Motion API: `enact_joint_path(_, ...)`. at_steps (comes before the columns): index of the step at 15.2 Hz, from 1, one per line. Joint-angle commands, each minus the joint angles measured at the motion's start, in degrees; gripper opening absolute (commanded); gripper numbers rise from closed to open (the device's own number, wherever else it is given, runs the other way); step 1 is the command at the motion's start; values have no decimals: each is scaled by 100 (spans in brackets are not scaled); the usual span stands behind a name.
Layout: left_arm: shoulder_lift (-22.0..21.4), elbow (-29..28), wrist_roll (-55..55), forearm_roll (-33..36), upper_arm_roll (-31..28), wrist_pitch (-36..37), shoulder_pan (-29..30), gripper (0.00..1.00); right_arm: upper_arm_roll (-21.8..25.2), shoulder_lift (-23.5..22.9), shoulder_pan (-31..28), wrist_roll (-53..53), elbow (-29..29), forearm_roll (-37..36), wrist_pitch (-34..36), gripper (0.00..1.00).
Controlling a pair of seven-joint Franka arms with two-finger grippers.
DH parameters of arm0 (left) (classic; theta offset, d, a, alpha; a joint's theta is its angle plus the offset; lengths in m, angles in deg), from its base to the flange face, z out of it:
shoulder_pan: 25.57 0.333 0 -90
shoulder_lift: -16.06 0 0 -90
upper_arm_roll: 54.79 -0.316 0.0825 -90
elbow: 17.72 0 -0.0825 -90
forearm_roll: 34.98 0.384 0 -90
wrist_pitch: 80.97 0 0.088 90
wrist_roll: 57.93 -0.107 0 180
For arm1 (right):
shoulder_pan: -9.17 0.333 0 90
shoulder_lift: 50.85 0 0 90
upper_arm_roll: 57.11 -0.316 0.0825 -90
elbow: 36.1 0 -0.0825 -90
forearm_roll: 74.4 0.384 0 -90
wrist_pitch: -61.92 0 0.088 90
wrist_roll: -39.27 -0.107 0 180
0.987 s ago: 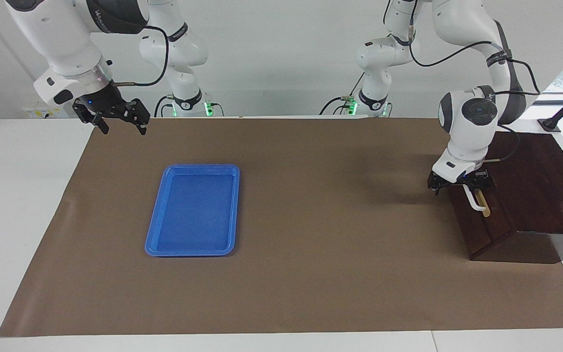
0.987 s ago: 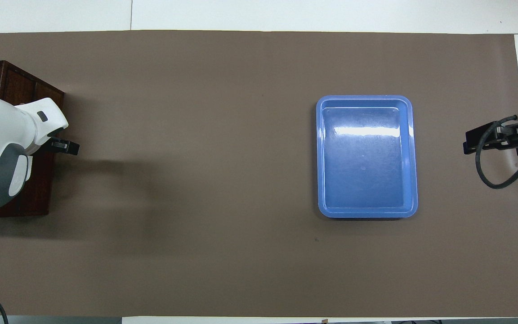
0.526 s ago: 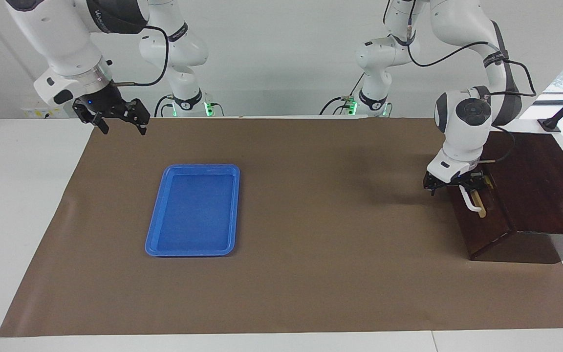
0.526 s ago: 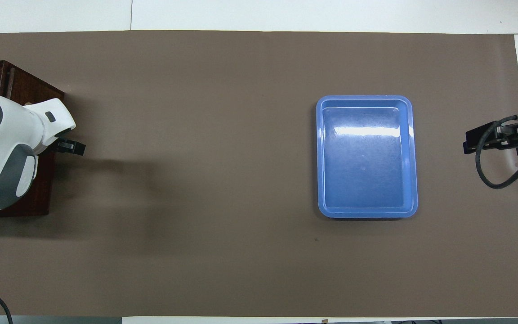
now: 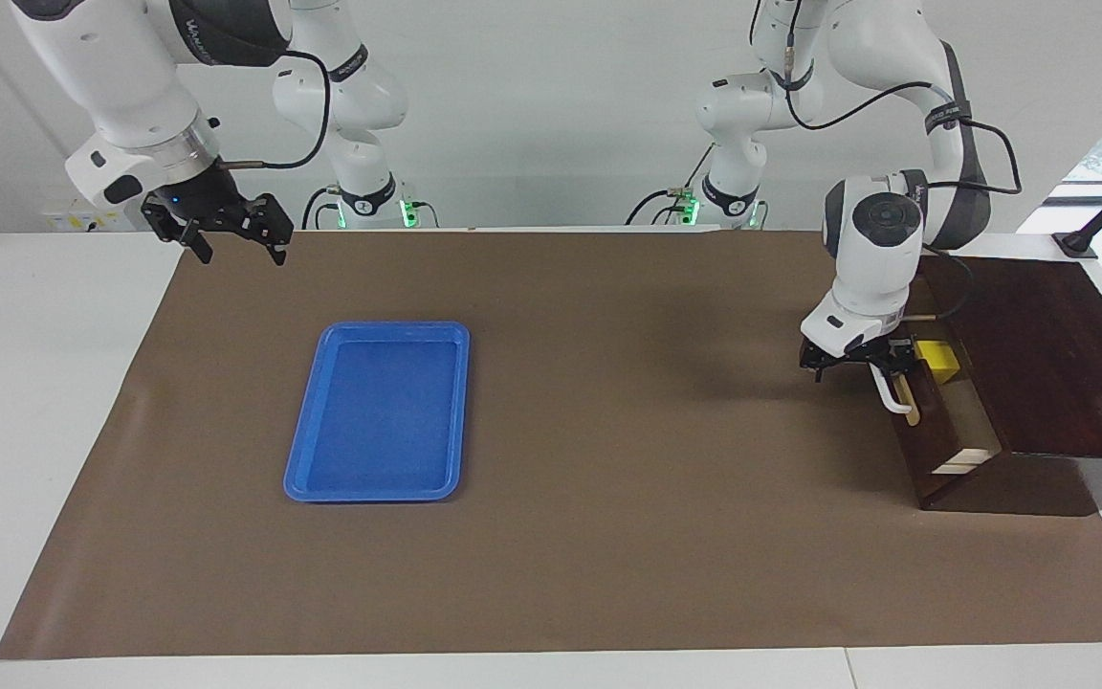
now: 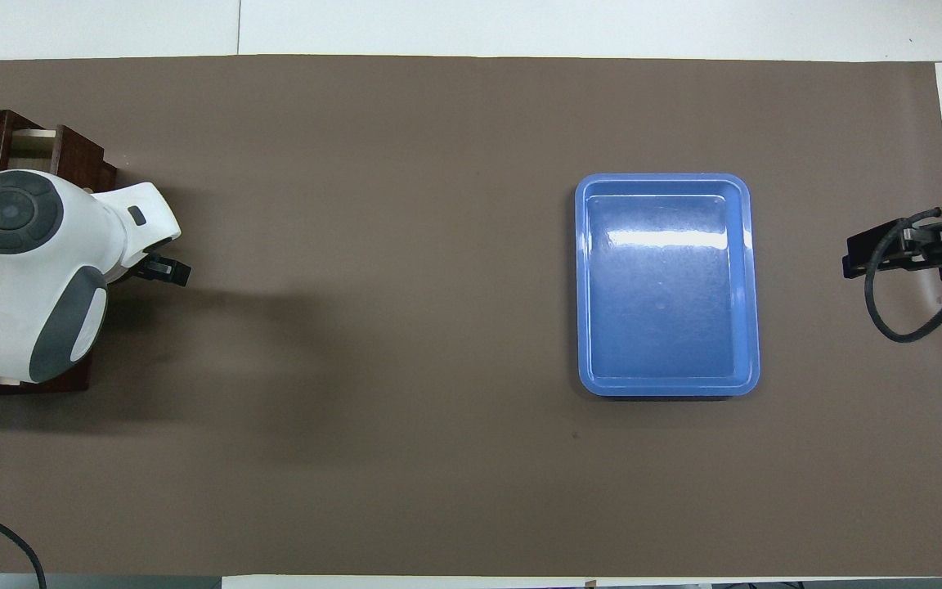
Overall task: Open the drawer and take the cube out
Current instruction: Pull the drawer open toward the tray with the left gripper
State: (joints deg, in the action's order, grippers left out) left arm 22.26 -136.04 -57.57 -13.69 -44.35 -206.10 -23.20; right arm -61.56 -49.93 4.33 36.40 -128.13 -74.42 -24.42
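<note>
- Faintly, lettering is seen on the right arm, unreadable.
- Left gripper [image 5: 855, 367]: at the drawer [image 5: 945, 433] handle [image 5: 886, 392], jaws spread; a grip cannot be told.
- Cube [image 5: 936, 357]: inside the part-open drawer.
- Right gripper [image 5: 237, 245]: open, over the brown mat [image 5: 608, 478] edge, near the blue tray [image 5: 307, 450].

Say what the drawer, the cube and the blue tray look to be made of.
Drawer: looks like wood, dark brown stained front, pale unfinished-looking interior; handle white, material unclear.
Cube: bright yellow, solid-looking, plastic or painted wood; cannot tell which.
Blue tray: probably plastic, glossy; it reflects a light streak.

Left gripper [image 5: 859, 361] at drawer [image 5: 945, 433] handle; drawer part-open, yellow cube [image 5: 936, 356] inside.
</note>
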Motion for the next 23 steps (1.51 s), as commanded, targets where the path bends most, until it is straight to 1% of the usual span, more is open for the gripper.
enact_joint_path(1, -32, -7, 253, 68, -24, 147, -281, 100, 6, 58, -34, 24, -78, 20, -137, 100)
enact_joint_path(8, -49, -7, 420, 59, -15, 323, -492, 100, 6, 58, -34, 33, -78, 20, -128, 100)
enact_joint_path(13, -67, -7, 430, 59, -15, 350, -528, 100, 6, 67, -34, 33, -78, 20, -128, 100)
enact_joint_path(17, -32, 151, 438, 33, -15, 595, -677, 100, 6, 67, -34, 42, -86, 20, -128, 100)
enact_joint_path(23, -32, 178, 588, 24, -15, 622, -809, 100, 6, 67, -34, 42, -86, 20, -137, 100)
